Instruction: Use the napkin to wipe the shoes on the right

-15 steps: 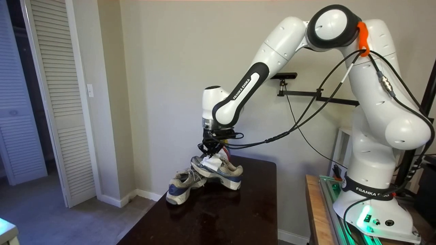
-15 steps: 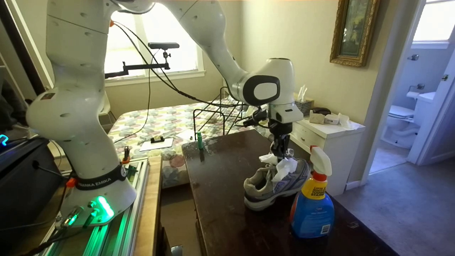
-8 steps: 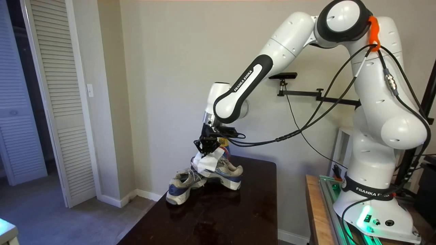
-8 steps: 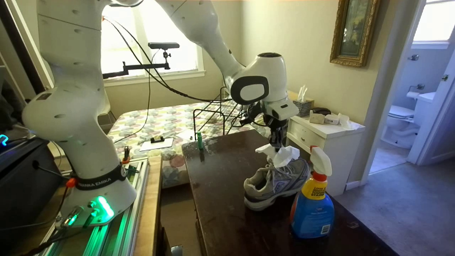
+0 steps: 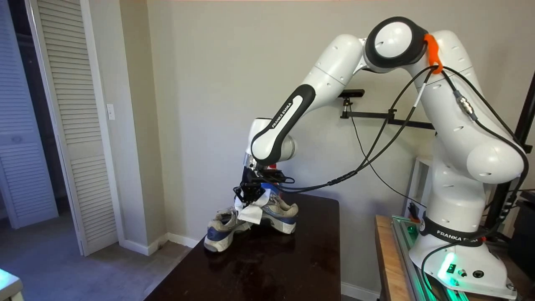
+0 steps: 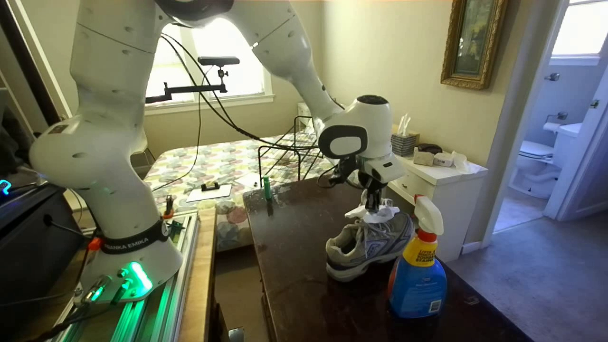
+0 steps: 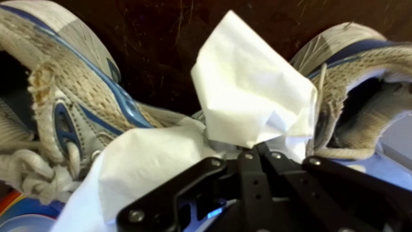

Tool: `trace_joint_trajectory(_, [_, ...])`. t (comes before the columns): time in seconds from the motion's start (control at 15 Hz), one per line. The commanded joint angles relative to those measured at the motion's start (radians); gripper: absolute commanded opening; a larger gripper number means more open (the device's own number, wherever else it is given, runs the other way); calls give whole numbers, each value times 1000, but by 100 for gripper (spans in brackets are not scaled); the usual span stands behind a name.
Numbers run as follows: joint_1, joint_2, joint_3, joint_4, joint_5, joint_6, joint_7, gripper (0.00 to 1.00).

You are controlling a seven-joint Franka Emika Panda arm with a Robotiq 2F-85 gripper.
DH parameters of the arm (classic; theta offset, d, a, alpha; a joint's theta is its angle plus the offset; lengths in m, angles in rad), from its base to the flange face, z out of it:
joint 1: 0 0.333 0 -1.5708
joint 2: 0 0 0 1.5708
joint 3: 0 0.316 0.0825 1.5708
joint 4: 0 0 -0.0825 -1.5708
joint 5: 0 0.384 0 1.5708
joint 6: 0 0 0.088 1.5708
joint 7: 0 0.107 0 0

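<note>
The grey-and-white shoes stand on the dark table: one shoe (image 5: 283,214) lies nearer the robot base and the other shoe (image 5: 220,235) beside it. In an exterior view, the near shoe (image 6: 358,254) hides most of the far one. In the wrist view, one shoe (image 7: 87,69) is at left and the other (image 7: 346,51) at right. My gripper (image 7: 260,149) is shut on the crumpled white napkin (image 7: 248,90), whose ends hang out on both sides. The napkin (image 5: 250,214) lies over the laces and front of the near shoe, by the gap between the shoes. The fingertips are partly hidden by the napkin.
A blue spray bottle (image 6: 418,289) with a white-and-red nozzle stands close beside the near shoe. A green marker (image 6: 267,188) stands at the table's (image 6: 304,285) far corner. A white dresser (image 6: 439,190) with a tissue box (image 6: 404,144) is behind the arm.
My gripper rose from the near shoe with the napkin, then came back down. It now sits lower and closer to the other shoe, still tilted. The shoes have not moved.
</note>
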Motion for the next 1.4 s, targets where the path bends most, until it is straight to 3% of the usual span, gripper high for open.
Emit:
trace_joint_trajectory(0.0, [106, 78, -135, 75, -59, 27, 144, 0])
trace_joint_trajectory(0.2, [229, 49, -289, 42, -180, -58, 295, 0])
trace_joint_trajectory(0.27, [247, 34, -312, 27, -224, -106, 313, 0])
trace_joint_trajectory(0.4, [254, 12, -312, 12, -297, -218, 309, 0])
trace_joint_trajectory(0.8, [214, 6, -219, 23, -390, -495, 269, 0])
trace_joint_trajectory(1.0, [203, -9, -185, 5, -401, -413, 270, 0])
trace_joint_trajectory(1.13, [171, -50, -131, -25, -352, -309, 195, 0])
trace_joint_trajectory(1.33, [118, -54, -64, 4, -316, -246, 51, 0])
